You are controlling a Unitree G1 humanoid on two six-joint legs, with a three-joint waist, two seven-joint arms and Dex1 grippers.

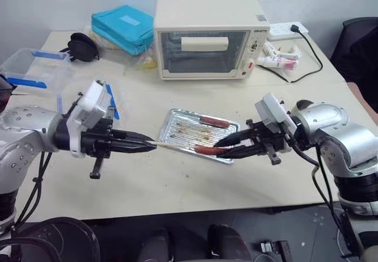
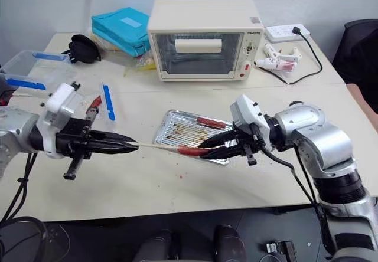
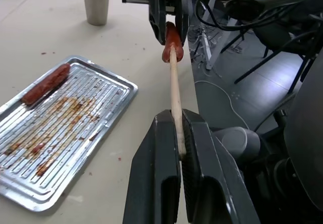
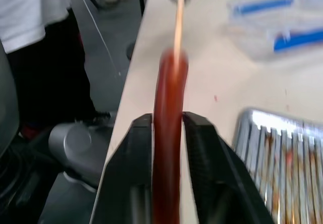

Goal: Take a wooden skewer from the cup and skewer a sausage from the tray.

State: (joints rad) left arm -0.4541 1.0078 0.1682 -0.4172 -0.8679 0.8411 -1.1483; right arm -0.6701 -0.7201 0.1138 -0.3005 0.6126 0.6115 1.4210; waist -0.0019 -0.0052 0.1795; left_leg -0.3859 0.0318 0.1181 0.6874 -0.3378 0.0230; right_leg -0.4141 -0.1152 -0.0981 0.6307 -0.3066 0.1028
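Observation:
My left gripper (image 1: 152, 146) is shut on the pale wooden skewer (image 3: 174, 93), held level over the table. The skewer's tip is pushed into the end of a reddish-brown sausage (image 1: 209, 150). My right gripper (image 2: 207, 148) faces the left one and has its two fingers against the sides of that sausage (image 4: 169, 133), just above the near edge of the silvery tray (image 1: 177, 123). A second sausage (image 1: 214, 121) lies on the tray's far side. The steel cup (image 3: 96, 2) stands on the table beyond the tray in the left wrist view.
A cream toaster oven (image 1: 207, 38) stands behind the tray. A teal pouch (image 1: 123, 29) and a black object (image 1: 82, 46) lie at the back left. A clear box with blue clips (image 1: 35, 67) sits far left, a power strip (image 1: 287, 30) at the back right.

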